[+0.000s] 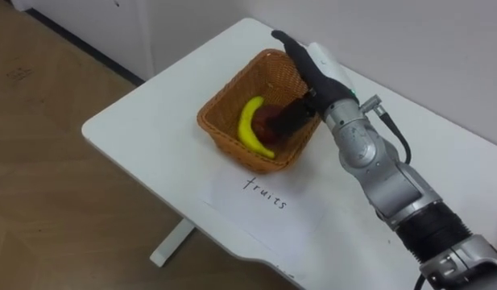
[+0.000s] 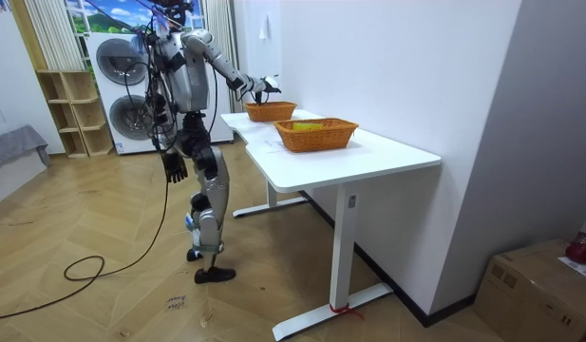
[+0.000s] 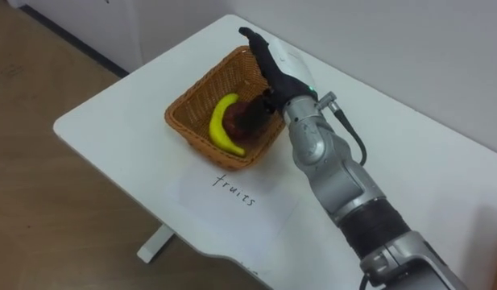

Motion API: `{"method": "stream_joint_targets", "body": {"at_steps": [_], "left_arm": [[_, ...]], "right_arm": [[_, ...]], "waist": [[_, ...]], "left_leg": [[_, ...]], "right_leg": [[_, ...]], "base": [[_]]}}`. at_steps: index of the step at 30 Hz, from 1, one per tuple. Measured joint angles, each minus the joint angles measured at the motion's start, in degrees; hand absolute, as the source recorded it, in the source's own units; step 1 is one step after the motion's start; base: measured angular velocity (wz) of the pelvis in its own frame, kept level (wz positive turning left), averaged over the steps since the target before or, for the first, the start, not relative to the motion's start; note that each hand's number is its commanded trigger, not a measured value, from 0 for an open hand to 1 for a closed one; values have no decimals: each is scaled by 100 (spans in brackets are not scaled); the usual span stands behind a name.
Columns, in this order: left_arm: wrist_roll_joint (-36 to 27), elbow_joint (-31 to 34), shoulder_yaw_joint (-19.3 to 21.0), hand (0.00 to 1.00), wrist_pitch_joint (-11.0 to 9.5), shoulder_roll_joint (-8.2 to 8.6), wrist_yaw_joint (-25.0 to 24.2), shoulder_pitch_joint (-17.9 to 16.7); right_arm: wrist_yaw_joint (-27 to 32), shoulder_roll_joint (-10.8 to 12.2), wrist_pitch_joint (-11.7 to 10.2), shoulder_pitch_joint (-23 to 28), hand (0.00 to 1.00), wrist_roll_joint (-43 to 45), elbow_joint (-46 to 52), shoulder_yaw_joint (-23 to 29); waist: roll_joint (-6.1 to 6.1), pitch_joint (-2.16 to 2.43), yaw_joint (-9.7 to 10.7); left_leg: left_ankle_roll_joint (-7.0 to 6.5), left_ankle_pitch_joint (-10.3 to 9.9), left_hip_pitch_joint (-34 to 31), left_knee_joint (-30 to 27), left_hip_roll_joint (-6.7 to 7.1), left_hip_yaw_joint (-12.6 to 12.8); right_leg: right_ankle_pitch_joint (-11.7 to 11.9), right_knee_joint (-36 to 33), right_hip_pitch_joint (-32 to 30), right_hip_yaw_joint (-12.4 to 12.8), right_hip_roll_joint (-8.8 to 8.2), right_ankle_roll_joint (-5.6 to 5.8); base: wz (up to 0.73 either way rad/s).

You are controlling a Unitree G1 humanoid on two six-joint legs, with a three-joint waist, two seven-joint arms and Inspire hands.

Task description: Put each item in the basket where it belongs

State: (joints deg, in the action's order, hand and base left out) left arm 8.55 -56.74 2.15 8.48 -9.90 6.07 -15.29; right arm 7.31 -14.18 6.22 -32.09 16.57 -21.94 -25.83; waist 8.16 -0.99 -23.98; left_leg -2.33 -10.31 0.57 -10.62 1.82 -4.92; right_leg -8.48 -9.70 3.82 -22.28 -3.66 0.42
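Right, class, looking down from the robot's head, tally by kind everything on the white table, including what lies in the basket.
Woven wicker basket: 2
Curved yellow banana: 1
Dark red round fruit: 1
White paper sheet with handwriting: 1
Total: 5

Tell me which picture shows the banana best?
The left eye view: the whole banana lies uncovered in the basket, beside the robot hand. The right eye view shows it nearly as well. In the room view the basket is far off, the banana too small to make out.
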Motion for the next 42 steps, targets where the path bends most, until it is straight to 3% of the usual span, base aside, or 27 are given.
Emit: {"method": "stream_joint_targets", "body": {"at_steps": [7, 15, 21, 26, 30, 35, 42], "left_arm": [[0, 40, 1, 0, -4, 2, -21, 3], [-1, -38, 30, 0, 55, -22, -31, 22], [-7, -70, 33, 0, 68, -22, -17, 38], [60, -64, 233, 0, 65, -17, -2, 48], [49, -47, 326, 0, 71, -18, -2, 200], [54, -47, 331, 0, 40, -26, -2, 231], [-13, -50, 347, 0, 1, -26, -47, 201]], "right_arm": [[-34, 5, 1, 0, 0, 0, -8, 2], [-65, 1, 2, -1, 0, 81, 62, 57], [-54, -101, -4, -1, 0, 69, 179, 289], [-44, -175, -42, 0, 0, 325, 745, 781], [0, -400, -118, 8, 0, 291, 985, 1148], [2, -466, -118, 18, 0, 324, 986, 1314], [13, -720, -120, 19, 0, 279, 1020, 1738]], "waist": [[10, -1, 26], [33, 16, 194], [60, 37, 406], [10, 15, 676], [-49, 10, 848], [-61, 19, 1108], [-79, 56, 1357]], "left_leg": [[-2, -1, 0, -12, 2, 2], [-2, -1, 7, -26, 1, 18], [-3, 0, 27, -26, 1, 30], [-6, -2, 55, -26, 0, 33], [-11, -5, 113, -23, 5, 60], [-11, -5, 184, -14, -12, 127], [-23, -15, 262, 11, -21, 262]], "right_leg": [[0, -3, 5, -2, -1, 0], [0, -6, 10, 14, -3, 0], [0, -7, 16, 30, -4, 0], [0, -12, 42, 61, -8, 0], [-1, -12, 87, 173, 4, 2], [-3, -15, 115, 229, 16, 4], [-2, -25, 116, 498, 45, 3]], "base": [[0], [0], [-1], [-1], [-2], [-8], [-11]]}}
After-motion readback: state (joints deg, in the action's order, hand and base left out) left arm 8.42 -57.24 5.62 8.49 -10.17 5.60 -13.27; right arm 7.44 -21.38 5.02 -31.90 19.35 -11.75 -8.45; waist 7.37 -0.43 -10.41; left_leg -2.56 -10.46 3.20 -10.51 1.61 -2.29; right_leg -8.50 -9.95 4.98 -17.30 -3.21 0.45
